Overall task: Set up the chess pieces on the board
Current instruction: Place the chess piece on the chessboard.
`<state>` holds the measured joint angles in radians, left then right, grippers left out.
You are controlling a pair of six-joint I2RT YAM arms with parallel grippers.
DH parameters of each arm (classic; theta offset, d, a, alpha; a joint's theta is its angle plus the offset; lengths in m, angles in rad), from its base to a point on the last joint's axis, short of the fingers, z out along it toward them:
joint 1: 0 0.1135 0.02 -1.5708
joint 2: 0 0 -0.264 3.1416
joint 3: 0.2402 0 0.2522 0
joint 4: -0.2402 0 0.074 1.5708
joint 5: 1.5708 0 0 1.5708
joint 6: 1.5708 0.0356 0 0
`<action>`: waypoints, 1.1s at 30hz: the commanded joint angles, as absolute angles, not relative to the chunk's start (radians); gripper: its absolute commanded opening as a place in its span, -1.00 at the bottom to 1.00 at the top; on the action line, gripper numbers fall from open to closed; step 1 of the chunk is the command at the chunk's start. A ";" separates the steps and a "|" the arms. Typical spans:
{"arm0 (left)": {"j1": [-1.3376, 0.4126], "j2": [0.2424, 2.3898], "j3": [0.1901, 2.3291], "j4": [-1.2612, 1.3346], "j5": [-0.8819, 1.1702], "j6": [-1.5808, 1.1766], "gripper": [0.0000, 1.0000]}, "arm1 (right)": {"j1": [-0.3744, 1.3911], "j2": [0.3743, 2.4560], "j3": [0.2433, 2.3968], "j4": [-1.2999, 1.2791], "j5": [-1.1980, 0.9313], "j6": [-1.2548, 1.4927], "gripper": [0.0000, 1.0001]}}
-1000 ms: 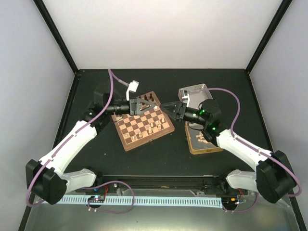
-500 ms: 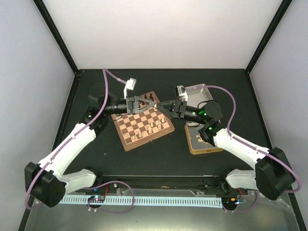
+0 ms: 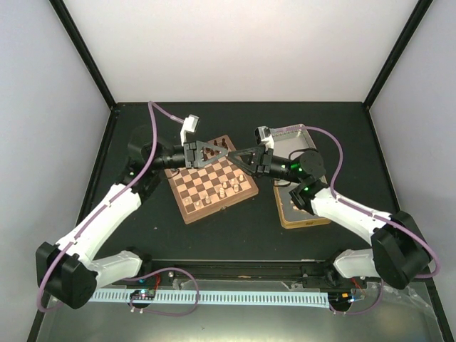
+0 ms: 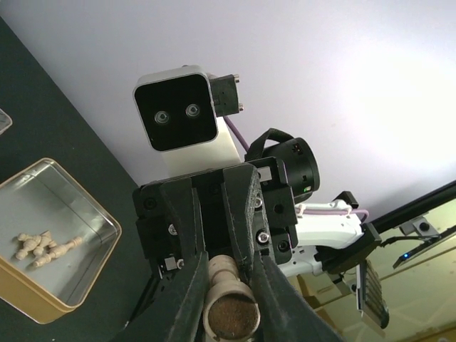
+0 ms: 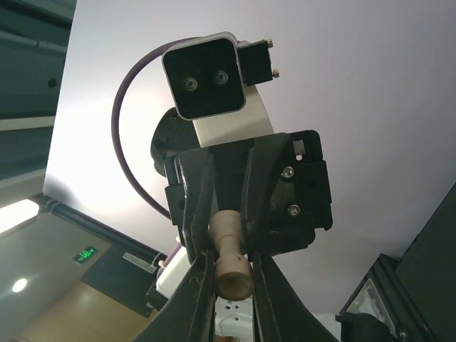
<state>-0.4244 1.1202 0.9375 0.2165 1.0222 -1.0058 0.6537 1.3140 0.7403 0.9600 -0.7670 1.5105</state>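
Chess piece (image 5: 229, 258) (pale, small) hangs midair between both grippers, tip to tip, above the far corner of the board (image 3: 221, 204). Left gripper (image 4: 228, 288) pinches one end, right gripper (image 3: 239, 154) pinches the other, fingers pressed in. Looks like a handoff. One side should let go only once the other's hold is firm, then back off straight w/o twisting, so nothing tilts or drops.

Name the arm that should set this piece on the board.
Right. Both arms' jaws grip the chess piece over the board. Its felt base faces into the left jaws, so the right jaws, holding its head, can likely stand it upright.
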 commanded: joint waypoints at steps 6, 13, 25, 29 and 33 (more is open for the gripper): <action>-0.408 1.030 0.947 0.037 0.912 -0.851 0.13 | 0.662 1.269 0.791 0.687 -0.732 1.296 -0.97; -0.366 0.861 0.929 -0.292 0.434 -0.517 0.64 | 0.661 1.262 0.966 -0.097 -0.594 0.815 -0.97; -0.362 0.720 0.883 -0.542 -0.022 -0.230 0.98 | 0.727 1.530 1.299 -0.826 -0.057 0.470 -0.97; -0.362 0.727 0.856 -0.549 -0.013 -0.214 0.98 | 0.750 1.641 1.375 -0.934 0.022 0.458 -0.97; -0.362 0.703 0.795 -0.505 0.017 -0.173 0.98 | 0.767 1.715 1.410 -0.977 0.048 0.455 -0.96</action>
<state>-0.3676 0.7250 0.8333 -0.5083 0.0254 -0.2394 0.7528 1.6726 1.3640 -0.8513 -0.0517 0.4911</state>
